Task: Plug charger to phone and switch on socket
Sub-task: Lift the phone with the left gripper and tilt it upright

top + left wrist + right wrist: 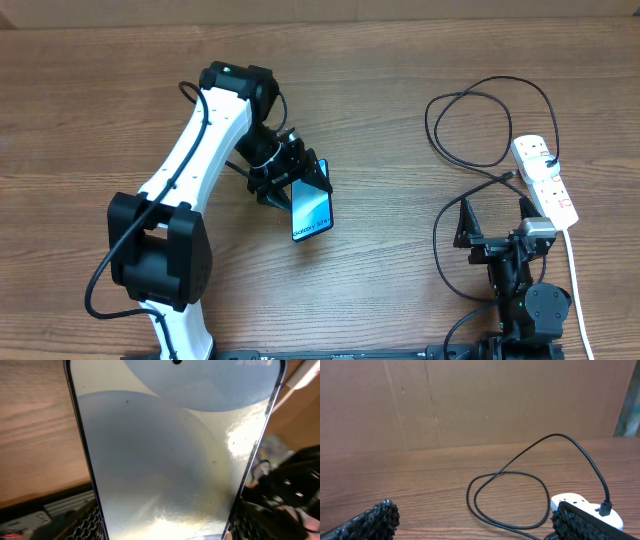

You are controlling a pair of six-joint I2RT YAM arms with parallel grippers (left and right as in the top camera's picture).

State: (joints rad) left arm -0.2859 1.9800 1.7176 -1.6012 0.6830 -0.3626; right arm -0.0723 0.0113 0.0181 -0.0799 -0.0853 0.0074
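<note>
The phone (313,210), with a black frame and a light blue screen, is held tilted above the table by my left gripper (290,178), which is shut on its upper end. In the left wrist view the phone's screen (170,455) fills the frame between the jaws. The charger, a thin black cable (470,130), loops at the right and runs to the white socket strip (545,180). It also shows in the right wrist view (510,490), with the socket (585,507) behind the right finger. My right gripper (495,220) is open and empty, beside the socket.
The socket's white cord (575,290) runs toward the front edge at the far right. A brown cardboard wall (470,400) stands behind the table. Bare wooden tabletop (390,260) lies between the two arms.
</note>
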